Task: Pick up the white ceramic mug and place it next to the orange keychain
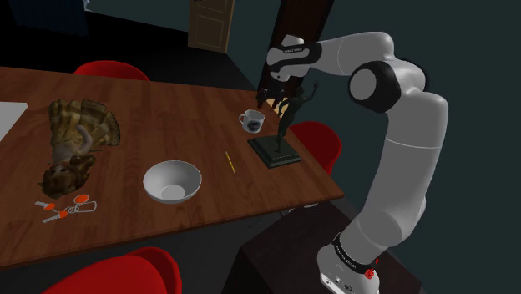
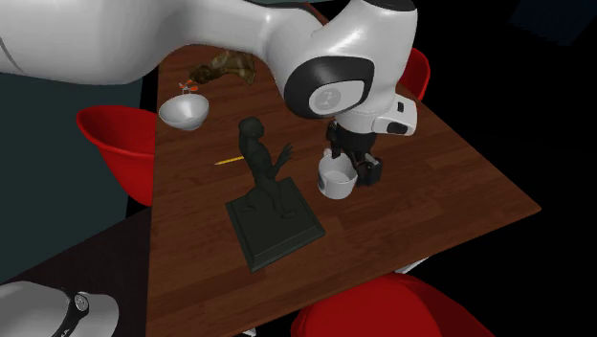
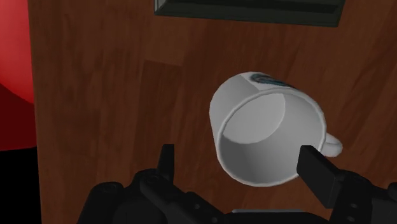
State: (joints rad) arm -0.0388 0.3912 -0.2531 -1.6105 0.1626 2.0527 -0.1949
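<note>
Lighting entry: dim and even throughout, my arm [image 1: 407, 138] the brightest item listed, its white links shaded grey on the undersides. Table [image 1: 167, 125]: flat warm brown. Mug [image 3: 254, 143]: grey inside, paler rim. Surroundings: dark teal wall [image 1: 476, 50], black area [image 2: 560, 144] beyond the table's right edge.

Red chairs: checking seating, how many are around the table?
3 red chairs: one at the table's far side, one beside the dark statuette, one at the near side. Others may be hidden.

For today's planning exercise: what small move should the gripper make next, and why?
Probably ease straight down: the open gripper sits over the upright white mug, fingers flanking its rim without touching, so nothing is held yet.
</note>
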